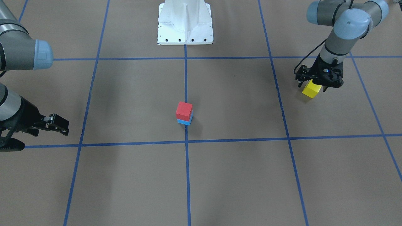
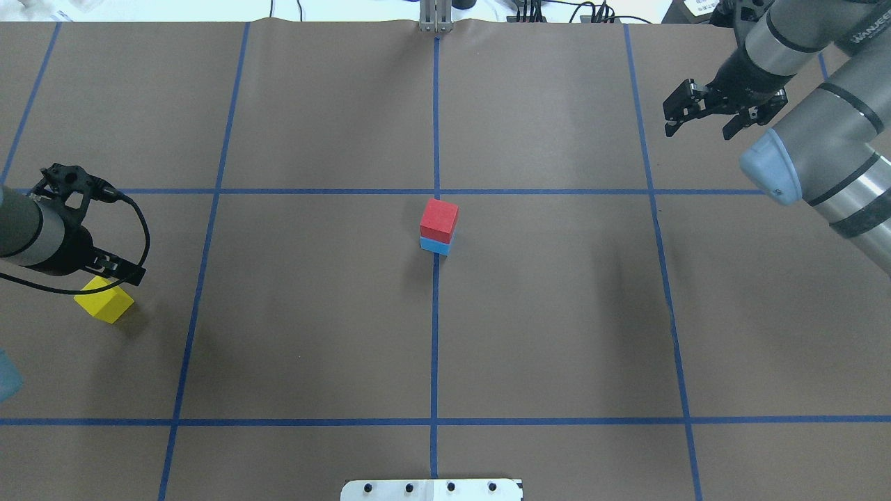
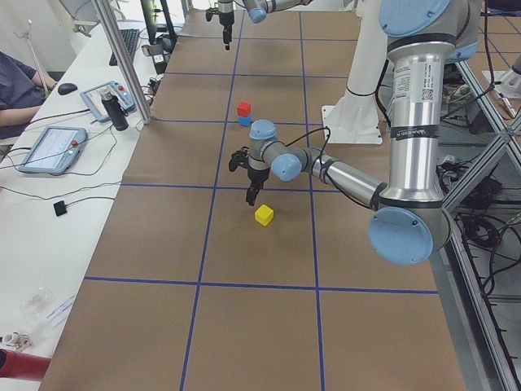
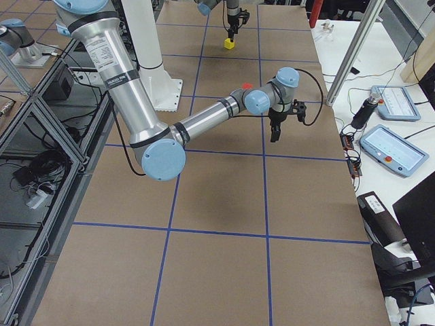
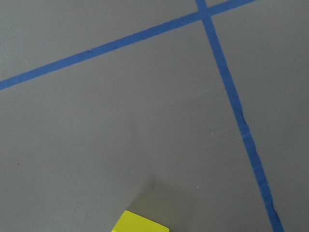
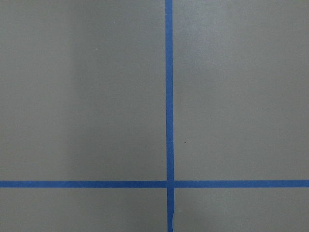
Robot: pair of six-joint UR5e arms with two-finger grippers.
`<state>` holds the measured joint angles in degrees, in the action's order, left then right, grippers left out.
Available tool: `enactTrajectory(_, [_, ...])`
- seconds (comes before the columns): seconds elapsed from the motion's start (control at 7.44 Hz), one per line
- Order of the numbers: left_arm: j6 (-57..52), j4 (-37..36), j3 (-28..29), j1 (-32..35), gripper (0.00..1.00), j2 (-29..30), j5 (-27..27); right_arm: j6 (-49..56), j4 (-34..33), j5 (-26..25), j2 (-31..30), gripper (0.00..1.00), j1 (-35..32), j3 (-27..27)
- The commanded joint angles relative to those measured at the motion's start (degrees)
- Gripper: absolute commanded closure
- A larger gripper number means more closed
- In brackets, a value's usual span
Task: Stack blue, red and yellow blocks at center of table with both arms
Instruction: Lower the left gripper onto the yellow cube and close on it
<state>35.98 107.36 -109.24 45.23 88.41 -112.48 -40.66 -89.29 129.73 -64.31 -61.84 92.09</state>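
At center, red block (image 2: 439,219) sits on blue block (image 2: 435,245) — left hand (image 1: 312,85) spread above yellow block (image 2: 104,304), right hand (image 2: 698,132) spread too.

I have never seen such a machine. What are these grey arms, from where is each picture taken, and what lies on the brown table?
They are two robot arms, each ending in a two-finger gripper. Two pictures look down on the table, one from behind the robot, one facing it; two are taken from the table's ends; two come from cameras on the wrists. At the centre a red block sits on a blue block. A yellow block lies at the robot's left; the left gripper hangs just above it, apparently open, holding nothing. The right gripper is open and empty.
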Motion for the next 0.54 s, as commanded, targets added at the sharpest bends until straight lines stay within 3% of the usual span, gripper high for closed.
enactTrajectory(0.0, [-0.38,4.95,2.97,-0.49,0.0,-1.05,0.07,-0.04,0.08,-0.09,-0.02,0.01,0.06,0.02])
enactTrajectory(0.4, [-1.26,6.72,2.98,-0.58,0.0,-2.55,-0.36,0.05,0.08,-0.18,-0.11,0.01,0.06,-0.24])
